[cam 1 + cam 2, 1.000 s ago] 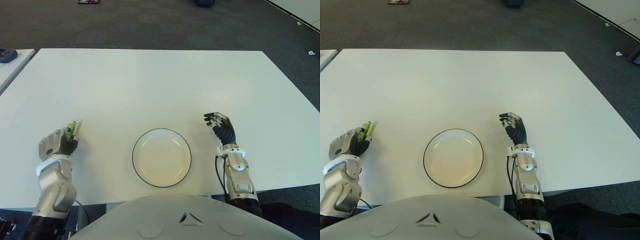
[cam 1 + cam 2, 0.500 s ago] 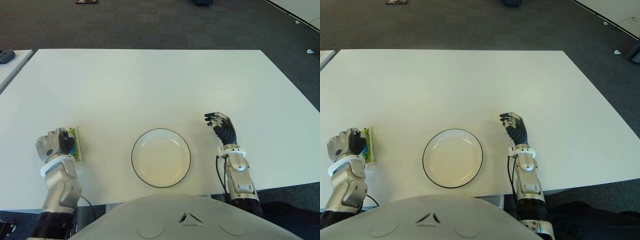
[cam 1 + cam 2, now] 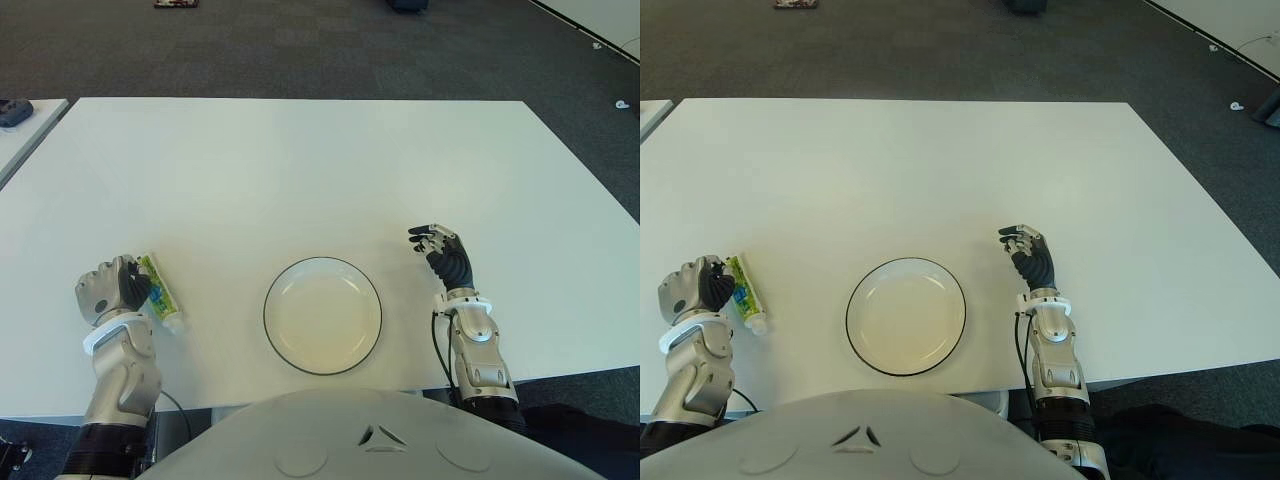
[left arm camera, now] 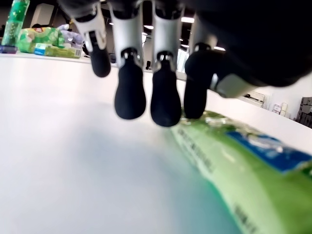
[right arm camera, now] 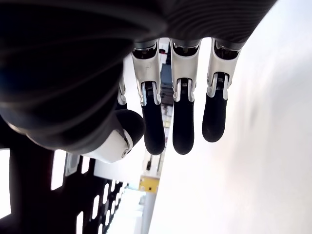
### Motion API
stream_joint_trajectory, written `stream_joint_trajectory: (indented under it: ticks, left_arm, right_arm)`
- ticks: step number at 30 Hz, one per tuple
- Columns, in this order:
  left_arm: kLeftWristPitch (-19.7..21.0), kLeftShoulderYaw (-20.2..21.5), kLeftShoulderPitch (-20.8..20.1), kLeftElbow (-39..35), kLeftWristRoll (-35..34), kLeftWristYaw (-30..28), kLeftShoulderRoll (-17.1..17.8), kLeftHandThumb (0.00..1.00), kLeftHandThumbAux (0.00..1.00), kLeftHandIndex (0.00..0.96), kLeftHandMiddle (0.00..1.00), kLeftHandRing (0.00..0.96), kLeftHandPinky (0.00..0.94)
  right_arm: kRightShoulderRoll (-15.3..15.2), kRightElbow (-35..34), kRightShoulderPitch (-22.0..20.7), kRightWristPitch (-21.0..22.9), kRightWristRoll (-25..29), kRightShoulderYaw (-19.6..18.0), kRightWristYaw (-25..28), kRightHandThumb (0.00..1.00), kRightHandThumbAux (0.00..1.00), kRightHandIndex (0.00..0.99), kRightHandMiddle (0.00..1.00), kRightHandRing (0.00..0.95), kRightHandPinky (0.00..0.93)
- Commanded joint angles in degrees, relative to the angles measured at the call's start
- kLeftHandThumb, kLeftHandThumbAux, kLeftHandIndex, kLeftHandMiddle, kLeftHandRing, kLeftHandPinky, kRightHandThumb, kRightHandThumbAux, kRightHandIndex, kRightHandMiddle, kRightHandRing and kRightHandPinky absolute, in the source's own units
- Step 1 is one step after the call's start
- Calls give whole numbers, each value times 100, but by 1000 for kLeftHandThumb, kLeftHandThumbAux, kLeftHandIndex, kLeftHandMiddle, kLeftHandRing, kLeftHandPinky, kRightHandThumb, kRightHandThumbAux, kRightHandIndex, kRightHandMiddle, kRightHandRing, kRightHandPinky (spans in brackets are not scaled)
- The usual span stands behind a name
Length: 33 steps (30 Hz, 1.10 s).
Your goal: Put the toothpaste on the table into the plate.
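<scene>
Toothpaste (image 3: 158, 291) swung flat — left hand (image 3: 108, 291) alongside.

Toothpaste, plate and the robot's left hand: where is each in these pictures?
toothpaste (image 3: 160, 294), left eye view, middle of the green tube.
plate (image 3: 322, 261), left eye view, far rim.
left hand (image 3: 108, 290), left eye view, back of the hand.

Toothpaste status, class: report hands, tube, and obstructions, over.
Left hand beside toothpaste, no clear grip. Right hand open, right of plate. Tube on table, outside plate. Path unobstructed.
</scene>
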Motion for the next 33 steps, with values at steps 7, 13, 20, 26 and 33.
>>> stream_joint_trajectory:
  ticks: [7,13,20,26,33]
  left_arm:
    - [-298,54,24,208,-251,170,-76,785,438,445,717,723,687]
    - [-374,66,17,233,-291,205,-66,776,440,446,719,721,688]
    - [-559,120,32,248,-347,240,-4,758,443,459,712,710,675]
    - [-1226,229,64,312,-398,402,348,760,445,444,658,647,589]
    - [-2241,458,57,461,-295,582,1193,753,450,311,441,440,434]
  right_arm:
    - [21,-15,-3,102,89,-29,34,689,731,417,389,374,396]
    - [30,-26,-14,144,75,-25,22,689,731,417,385,368,379]
    - [36,-17,-33,144,35,-12,-5,689,731,419,385,365,379]
    - [34,19,-57,128,6,-5,-23,689,731,419,386,365,384]
    - [34,24,-76,145,-7,22,-9,687,732,417,384,368,385]
